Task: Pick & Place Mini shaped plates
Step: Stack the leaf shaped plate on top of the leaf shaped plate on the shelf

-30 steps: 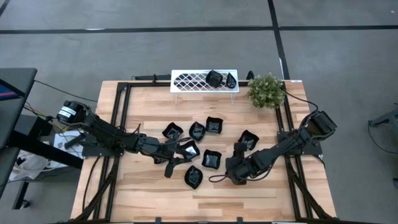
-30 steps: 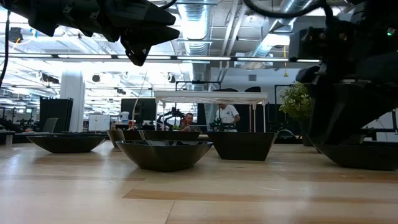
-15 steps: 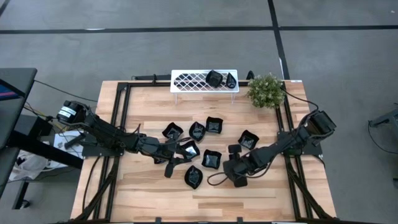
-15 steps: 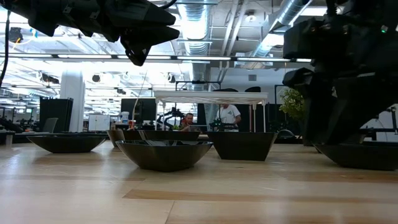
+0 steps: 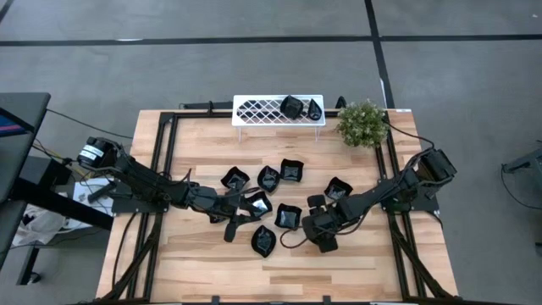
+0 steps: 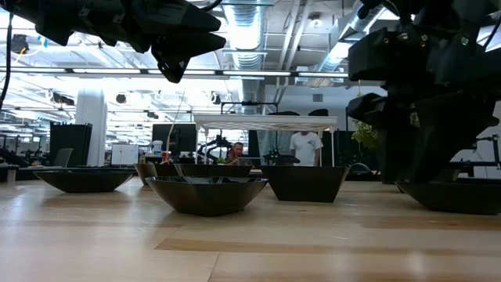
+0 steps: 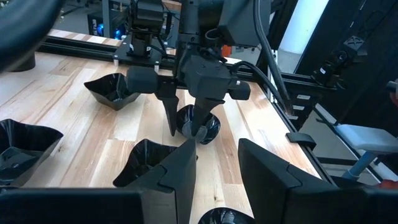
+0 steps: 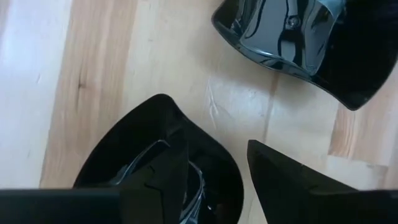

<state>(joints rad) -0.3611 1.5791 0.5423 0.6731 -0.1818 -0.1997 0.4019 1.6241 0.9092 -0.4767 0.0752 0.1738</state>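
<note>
The mini shaped plates [image 5: 268, 178] lie loose near the middle of the wooden table [image 5: 203, 263], glossy black and of mixed outline, most of them apart from one another. Two more sit at the right end of the white lattice rack [image 5: 258, 110], which stands at the table's 12 o'clock edge. A green potted plant [image 5: 362, 123] stands just beside the rack, toward 1 o'clock.

One plate [image 8: 161, 165], with a curved, pointed rim, lies directly under the right gripper [image 5: 312, 219], at about 4 o'clock from the cluster's centre. In the right wrist view one dark finger [image 8: 163, 173] hangs over the plate's bowl while the other is outside its rim over bare wood, so the jaws stand apart, straddling the rim; whether they touch the plate cannot be told. Another plate [image 8: 298, 37] lies near it, apart.

The left gripper [image 5: 246, 207] is at about 7 o'clock in the cluster, above the plates, jaws parted with nothing between them; the left wrist view shows wood and part of a plate below through the gap, and another plate just beside one finger.

In the low view a person [image 6: 306, 146] stands in the room far behind the table.
</note>
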